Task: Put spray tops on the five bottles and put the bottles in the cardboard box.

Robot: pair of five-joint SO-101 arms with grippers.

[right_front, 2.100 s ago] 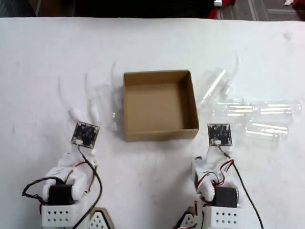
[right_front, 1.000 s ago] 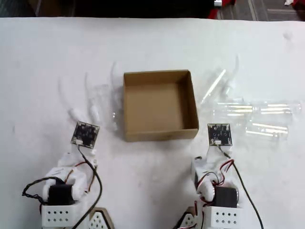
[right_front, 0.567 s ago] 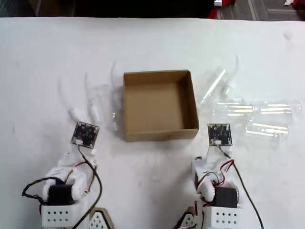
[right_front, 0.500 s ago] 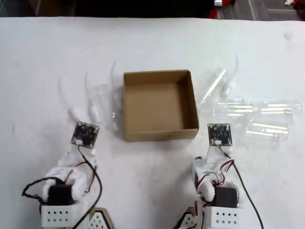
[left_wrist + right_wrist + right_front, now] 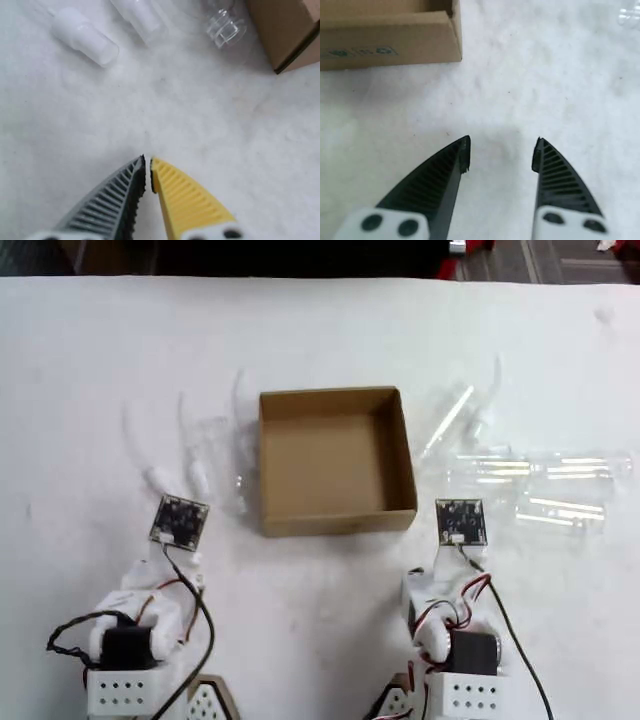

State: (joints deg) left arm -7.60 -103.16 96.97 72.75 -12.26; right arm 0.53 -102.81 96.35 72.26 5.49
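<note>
text: none legible | green print (image 5: 357, 51) — cardboard box (image 5: 420, 37) side, unreadable

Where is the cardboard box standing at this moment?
In the high view the cardboard box stands open in the middle of the table, with spray tops and clear bottles on both sides of it.

Cardboard box (image 5: 335, 460) open; clear bottles (image 5: 490, 472) and spray tops (image 5: 160, 478) lying on both sides.

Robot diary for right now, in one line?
left gripper shut | right gripper open | cardboard box empty | bottles lying beside it | spray tops loose, unfitted
</note>
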